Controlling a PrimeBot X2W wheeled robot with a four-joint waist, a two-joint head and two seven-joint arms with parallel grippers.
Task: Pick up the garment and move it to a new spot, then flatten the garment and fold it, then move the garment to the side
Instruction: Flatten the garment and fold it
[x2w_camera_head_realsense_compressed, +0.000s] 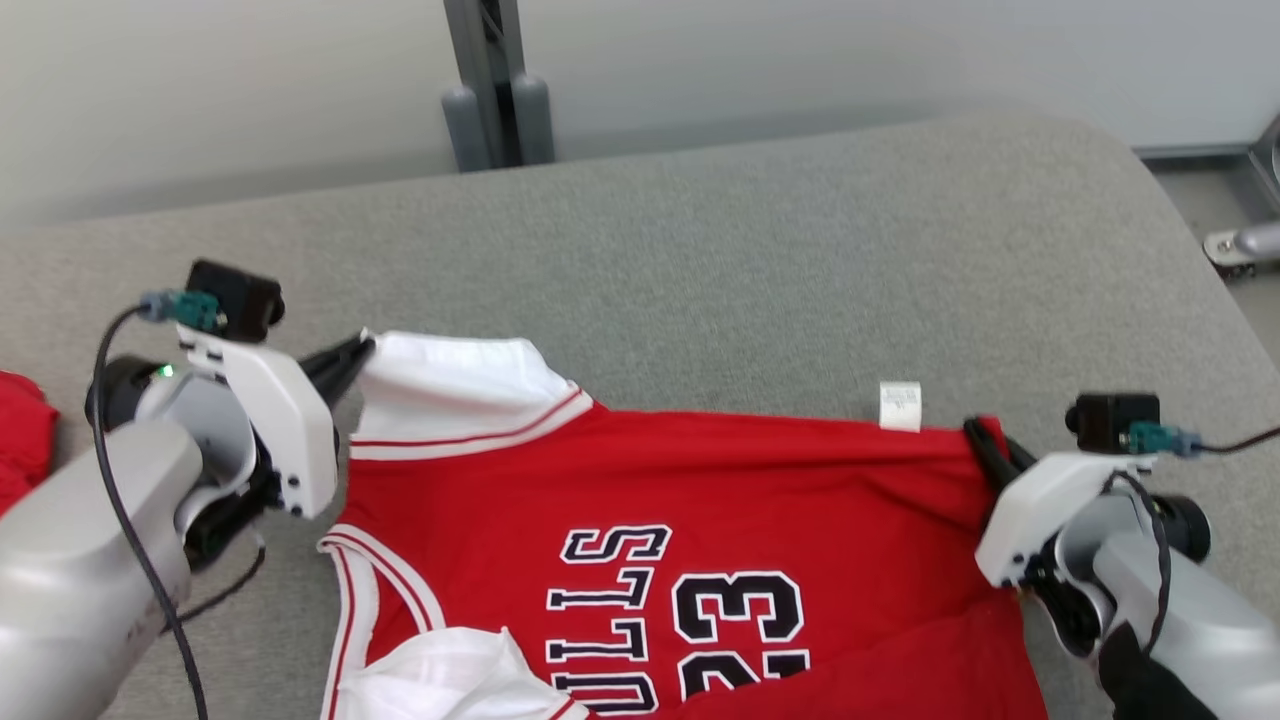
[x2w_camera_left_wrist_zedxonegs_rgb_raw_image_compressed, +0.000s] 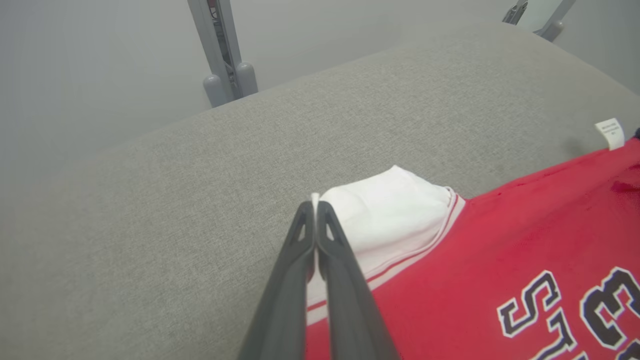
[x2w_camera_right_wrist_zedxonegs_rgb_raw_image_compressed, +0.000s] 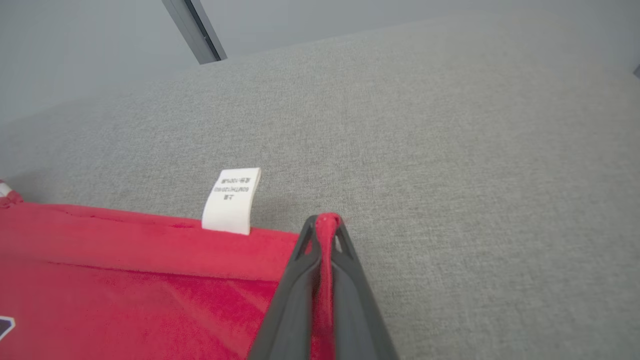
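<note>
Left gripper (x2w_camera_head_realsense_compressed: 358, 352) is squeezed tight on the white sleeve (x2w_camera_head_realsense_compressed: 450, 385) of the red jersey (x2w_camera_head_realsense_compressed: 700, 480). Its two dark fingers are pressed together with a bit of white cloth between them. Right gripper (x2w_camera_head_realsense_compressed: 978, 432) is squeezed tight too. It pinches the red corner at the other end, and a small fold of red cloth pokes out past its tips.

The jersey lies spread on the grey table (x2w_camera_head_realsense_compressed: 760, 250), close to the robot, with its number and letters facing up. Its far edge runs nearly straight from one gripper to the other. A little white label (x2w_camera_head_realsense_compressed: 899, 405) sticks out from that edge, near the right gripper. I cannot tell if the held edge rests on the table or hangs just above it.

Some other red cloth (x2w_camera_head_realsense_compressed: 22, 435) sits off to the robot's left. Far behind the table stands a grey metal post (x2w_camera_head_realsense_compressed: 495, 90).

I think this is the flattening step. Next, both grippers need to pull gently and evenly, lay the edge down smooth, and then let go. Pulling harder on one side could make the jersey slide or wrinkle.
</note>
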